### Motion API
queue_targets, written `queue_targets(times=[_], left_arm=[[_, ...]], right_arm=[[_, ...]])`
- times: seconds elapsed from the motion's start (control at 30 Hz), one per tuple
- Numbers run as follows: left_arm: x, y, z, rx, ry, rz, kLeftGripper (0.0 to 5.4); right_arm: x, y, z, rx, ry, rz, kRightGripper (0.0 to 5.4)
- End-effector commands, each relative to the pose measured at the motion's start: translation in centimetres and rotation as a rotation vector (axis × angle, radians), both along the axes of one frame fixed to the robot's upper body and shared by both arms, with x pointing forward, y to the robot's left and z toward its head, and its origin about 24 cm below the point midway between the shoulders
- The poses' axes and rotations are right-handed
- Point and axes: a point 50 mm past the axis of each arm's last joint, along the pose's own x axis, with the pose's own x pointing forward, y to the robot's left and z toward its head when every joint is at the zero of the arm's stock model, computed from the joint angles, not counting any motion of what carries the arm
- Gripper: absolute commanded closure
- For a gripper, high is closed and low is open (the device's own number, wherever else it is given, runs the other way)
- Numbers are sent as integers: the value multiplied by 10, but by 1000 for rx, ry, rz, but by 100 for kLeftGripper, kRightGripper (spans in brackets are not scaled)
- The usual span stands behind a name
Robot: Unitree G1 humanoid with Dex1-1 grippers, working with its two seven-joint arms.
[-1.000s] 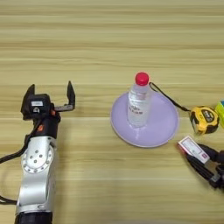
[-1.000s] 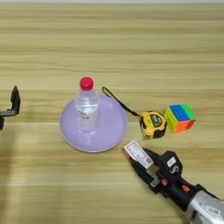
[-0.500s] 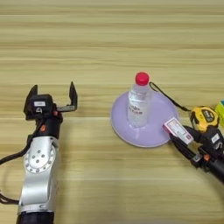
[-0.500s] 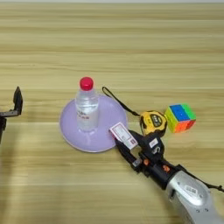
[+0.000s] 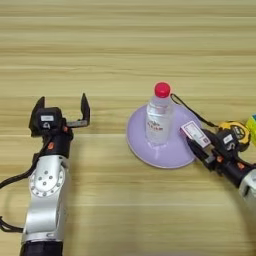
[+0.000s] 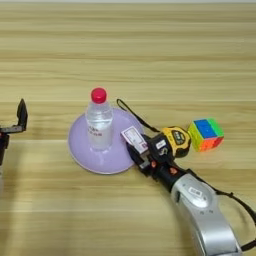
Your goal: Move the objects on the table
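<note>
Box held at the plate's right edge

Box [image 6: 134,139], small, flat, red and white, is gripped by the right gripper [image 6: 141,154]. It is held over the right rim of the purple plate [image 6: 82,150], just right of the bottle [image 6: 99,120] standing there. Its long side is pointed at the bottle. The left gripper [image 5: 61,107] is spread wide with nothing in it, well apart above the table [image 5: 125,45].

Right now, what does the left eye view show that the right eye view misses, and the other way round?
Only the left eye view shows the whole left gripper, jaws open, and its silver arm. Only the right eye view shows the whole colourful cube and the full right arm. Both show the bottle standing on the purple plate, the tape measure beside it, and the right gripper holding the red-and-white box at the plate's edge.
</note>
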Motion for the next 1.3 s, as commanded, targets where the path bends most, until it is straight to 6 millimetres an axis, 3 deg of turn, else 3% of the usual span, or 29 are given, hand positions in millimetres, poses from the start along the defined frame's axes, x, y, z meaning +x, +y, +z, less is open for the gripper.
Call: queue_targets(times=[0.03, 0.47, 0.7, 1.2, 1.3], left_arm=[[1, -3, 0, 4, 3, -5, 0], [0, -5, 0, -1, 5, -8, 0], [-1, -8, -1, -2, 8, -14, 0], [-2, -9, -2, -4, 8, -17, 0], [-2, -9, -2, -3, 10, -21, 0]], right_arm=[[7, 2, -2, -5, 3, -14, 331], [16, 11, -2, 0, 5, -12, 331], [17, 13, 2, 7, -14, -20, 206], [20, -6, 20, -21, -121, -146, 19], [22, -10, 21, -14, -131, -176, 3]])
